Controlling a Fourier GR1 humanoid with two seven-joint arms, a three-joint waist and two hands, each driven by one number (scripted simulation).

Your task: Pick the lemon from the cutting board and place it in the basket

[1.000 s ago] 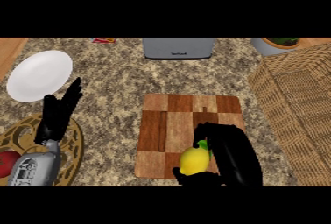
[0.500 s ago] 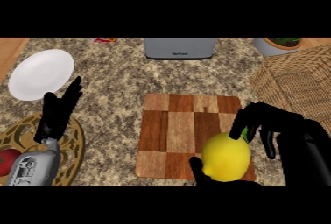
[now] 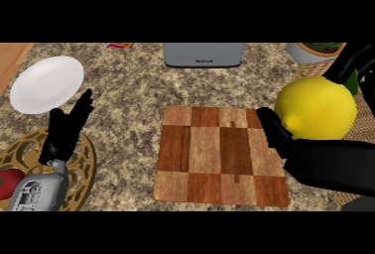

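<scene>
So the lemon [image 3: 316, 108] is way up off the cutting board [image 3: 219, 158] now, looming huge at about 3 o'clock, when a second ago it was still low at the board's near right corner. The right hand [image 3: 326, 161] is curled under and around it, thumb up the left side and a finger poking past the top. My read: the pick is done and it's mid-carry toward the basket [image 3: 362, 124], of which only a woven strip shows behind the lemon at the right edge. Nearest stuff first: at 8 o'clock there's a grey forearm ending in the left hand [image 3: 67, 130], fingers straight up and relaxed, holding nothing, just parked over an ornate gold trivet-looking disc [image 3: 86, 163], with something red and round [image 3: 7, 181] beside it. The board is a chunky checker of light and dark wood, bare now. The desk [image 3: 132, 94] is speckled granite. Further back: a smooth white plate [image 3: 45, 84] at 10, a grey boxy appliance [image 3: 204, 54] at 12, and a potted plant [image 3: 319, 50] at 1.
</scene>
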